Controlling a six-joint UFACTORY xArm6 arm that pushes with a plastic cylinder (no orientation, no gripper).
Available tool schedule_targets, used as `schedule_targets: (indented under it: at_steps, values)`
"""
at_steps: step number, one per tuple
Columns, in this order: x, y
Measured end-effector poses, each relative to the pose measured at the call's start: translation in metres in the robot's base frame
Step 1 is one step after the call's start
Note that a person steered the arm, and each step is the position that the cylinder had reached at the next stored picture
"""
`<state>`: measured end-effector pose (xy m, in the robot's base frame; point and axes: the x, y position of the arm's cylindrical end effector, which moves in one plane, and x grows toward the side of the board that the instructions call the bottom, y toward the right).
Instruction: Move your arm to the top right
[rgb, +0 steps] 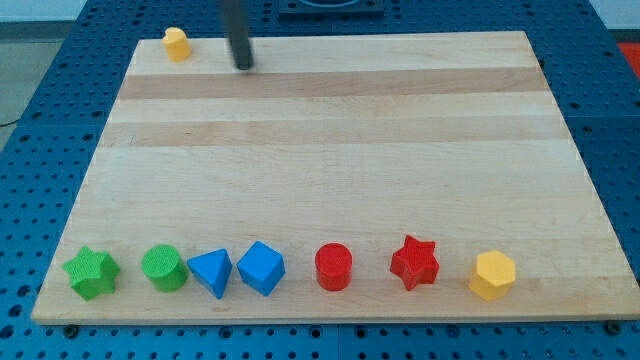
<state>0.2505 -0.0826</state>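
Moving near the board's top edge, left of centre, my tip (244, 67) is the blunt lower end of a straight dark rod that comes down from the view's top. No jaws or fingers on it, so nothing opens or closes and it holds nothing; it's a bare rod end w/ no block touching it.

Closest thing: a small yellow block (176, 44), rounded on top, just to the tip's left and slightly above it, by the board's top-left corner, apart from the tip.

Top-right corner of the wooden board (400, 150), where the task points, lies far to the tip's right at abt the same height.

Everything else sits well below the tip in one row along the board's bottom edge. Straight down and left of the tip: green star (91, 273), then green cylinder (164, 268). Roughly below the tip: blue triangular block (211, 272), touching or nearly touching the blue cube-like block (261, 267) next to it. Below and right: red cylinder (333, 267), red star (414, 263), and furthest right a yellow hexagonal block (493, 275).

Board lies on a blue perforated table (610, 120).
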Motion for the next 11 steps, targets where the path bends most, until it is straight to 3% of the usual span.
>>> schedule_targets:
  at_steps: [1, 3, 5, 7, 11]
  values:
    - [0.0, 0.076]
    - [0.0, 0.101]
    - [0.005, 0.187]
    - [0.008, 0.194]
    - [0.009, 0.27]
